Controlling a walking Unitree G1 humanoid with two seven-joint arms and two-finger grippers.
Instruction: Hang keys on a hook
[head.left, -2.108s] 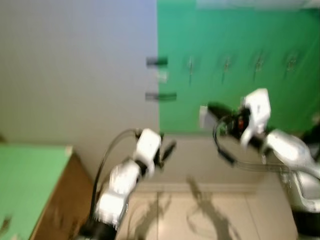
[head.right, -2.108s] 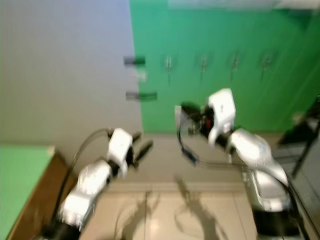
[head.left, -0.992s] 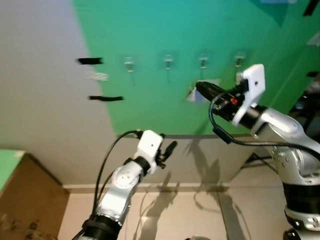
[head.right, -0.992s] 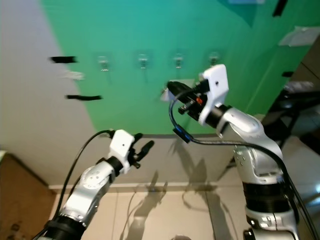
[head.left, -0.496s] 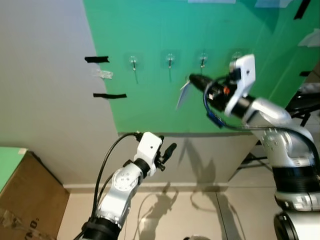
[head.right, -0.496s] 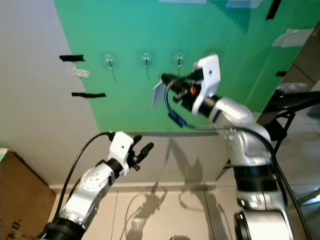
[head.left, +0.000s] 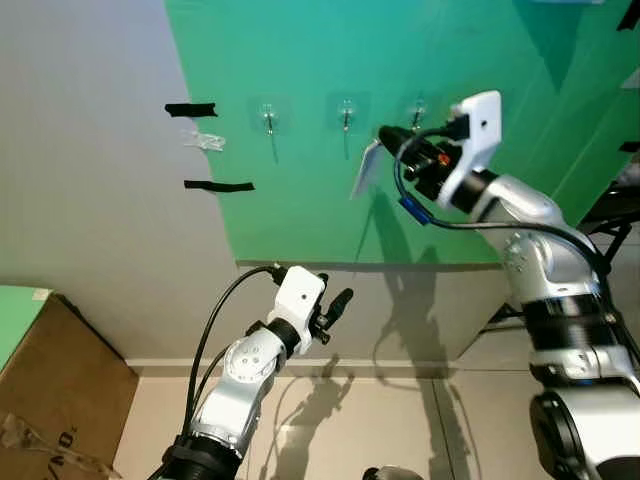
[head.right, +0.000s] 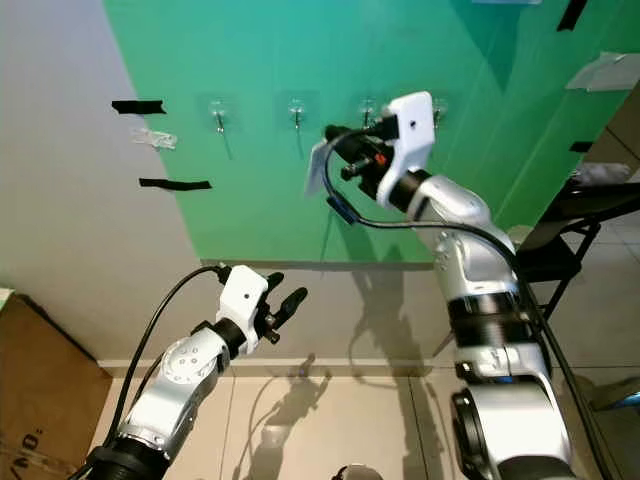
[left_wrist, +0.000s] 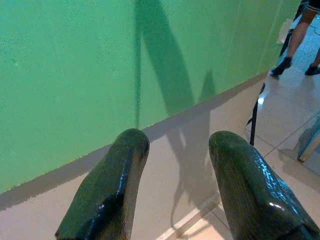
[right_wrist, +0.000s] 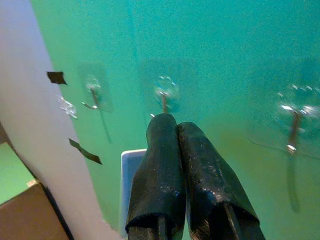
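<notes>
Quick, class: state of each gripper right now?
Left gripper: open, holding nothing.
Right gripper: shut on the white key tag, raised near the hooks.

A staged indoor test spot, not a lived-in room

The far wall is split: plain grey on the left, a large green panel (head.left: 450, 130) on the right. A row of clear stick-on hooks (head.left: 346, 112) runs across the green, with strips of black tape (head.left: 190, 109) on the grey beside it. The floor (head.left: 400, 420) is pale tile. A cardboard box (head.left: 50, 390) stands at the near left, and a black metal stand (head.right: 560, 245) at the far right. A person's legs (left_wrist: 300, 35) show in the left wrist view.
</notes>
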